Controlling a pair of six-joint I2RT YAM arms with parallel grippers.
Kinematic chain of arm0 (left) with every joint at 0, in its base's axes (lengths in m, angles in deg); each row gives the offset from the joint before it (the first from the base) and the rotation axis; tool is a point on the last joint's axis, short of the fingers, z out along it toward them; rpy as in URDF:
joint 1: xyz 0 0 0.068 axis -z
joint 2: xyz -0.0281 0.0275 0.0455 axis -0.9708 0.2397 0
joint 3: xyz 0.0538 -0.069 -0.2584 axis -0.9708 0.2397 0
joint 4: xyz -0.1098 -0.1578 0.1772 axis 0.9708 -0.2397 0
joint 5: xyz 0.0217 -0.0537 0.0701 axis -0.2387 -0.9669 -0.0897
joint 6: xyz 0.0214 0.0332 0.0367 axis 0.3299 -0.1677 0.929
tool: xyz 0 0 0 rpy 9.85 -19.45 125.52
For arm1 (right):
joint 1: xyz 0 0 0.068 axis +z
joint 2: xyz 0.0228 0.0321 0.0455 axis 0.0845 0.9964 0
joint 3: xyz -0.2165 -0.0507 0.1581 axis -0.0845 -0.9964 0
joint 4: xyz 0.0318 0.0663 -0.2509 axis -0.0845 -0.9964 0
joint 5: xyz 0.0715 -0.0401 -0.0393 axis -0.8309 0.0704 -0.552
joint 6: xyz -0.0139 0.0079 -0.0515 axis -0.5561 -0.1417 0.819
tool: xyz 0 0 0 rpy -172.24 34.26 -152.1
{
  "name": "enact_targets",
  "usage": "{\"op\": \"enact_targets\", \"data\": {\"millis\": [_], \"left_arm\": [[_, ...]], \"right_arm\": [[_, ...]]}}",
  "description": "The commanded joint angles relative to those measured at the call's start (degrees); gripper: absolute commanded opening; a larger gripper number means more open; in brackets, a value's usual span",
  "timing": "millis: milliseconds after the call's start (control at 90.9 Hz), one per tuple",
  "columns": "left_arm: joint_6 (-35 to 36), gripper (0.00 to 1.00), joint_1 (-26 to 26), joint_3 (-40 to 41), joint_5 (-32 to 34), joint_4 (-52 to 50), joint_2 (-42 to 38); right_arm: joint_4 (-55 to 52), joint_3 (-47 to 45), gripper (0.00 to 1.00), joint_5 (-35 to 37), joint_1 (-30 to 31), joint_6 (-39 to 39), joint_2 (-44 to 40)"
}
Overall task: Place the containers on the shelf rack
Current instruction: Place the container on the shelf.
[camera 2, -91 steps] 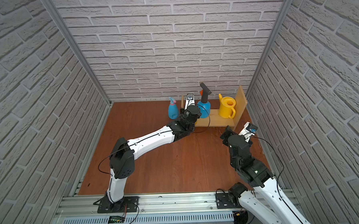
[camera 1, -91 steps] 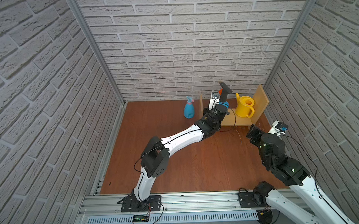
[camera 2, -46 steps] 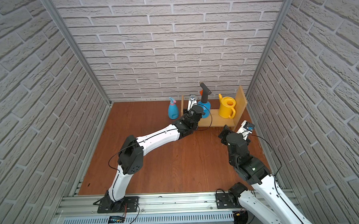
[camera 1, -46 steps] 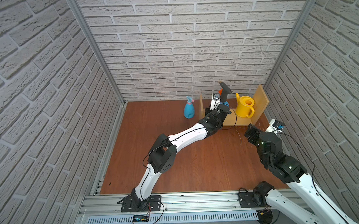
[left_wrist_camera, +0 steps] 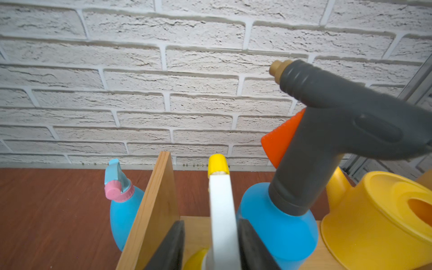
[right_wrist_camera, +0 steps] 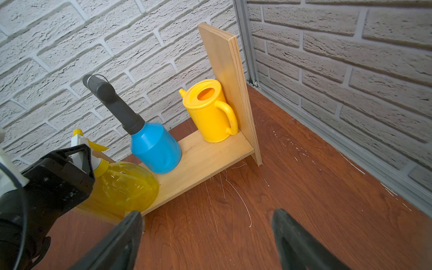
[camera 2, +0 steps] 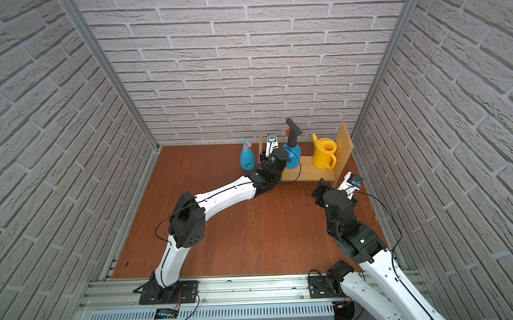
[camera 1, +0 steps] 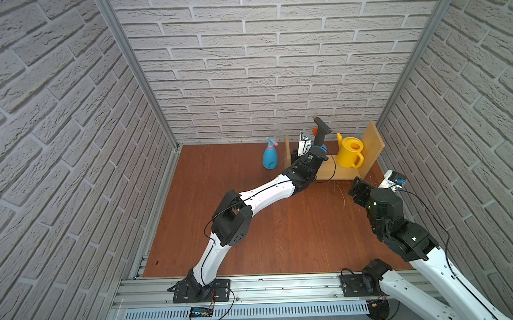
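Observation:
On the light-wood shelf rack three of the containers stand in a row. The yellow watering can is by the right upright, and the blue pressure sprayer is in the middle. The translucent yellow spray bottle is at the left end. My left gripper is open around the bottle's white head, with a gap on one side. The light-blue spray bottle stands on the floor outside the left upright. My right gripper hangs open and empty over the floor before the rack.
The rack stands against the brick back wall, its right upright close to the right wall and metal corner post. Brown wooden floor stretches in front. The left arm reaches diagonally across it.
The left jaws have opened off the yellow spray bottle's head, which stays on the rack. The left elbow has shifted right. The right arm has edged slightly toward the rack.

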Motion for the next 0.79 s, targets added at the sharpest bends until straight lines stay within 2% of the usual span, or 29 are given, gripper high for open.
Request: {"op": "enact_targets", "data": {"millis": [0,121,242,407,583,781], "left_arm": [[-1.0,0.54,-0.4,1.5,0.2,1.5,-0.9],[-1.5,0.62,-0.3,2.9,-0.3,2.3,-2.5],[-1.5,0.64,0.2,3.6,-0.3,2.5,-3.8],[-1.6,0.79,0.8,4.0,0.3,2.3,-5.8],[-3.1,0.88,1.5,4.0,1.4,1.1,-8.2],[-3.8,0.95,2.7,6.6,-3.9,0.4,-13.7]], "right_arm": [[1.8,1.6,0.91,0.3,-0.5,0.3,-0.3],[2.0,1.4,0.91,0.1,-0.5,0.0,-0.2],[2.0,1.3,0.91,-0.2,-0.5,-0.3,-0.3],[2.1,1.2,0.91,-0.6,-0.5,-0.5,-0.4],[1.9,1.0,0.91,-1.0,-0.5,-0.6,-0.7],[2.8,0.7,0.91,-3.2,-0.5,1.7,-1.6]]}}
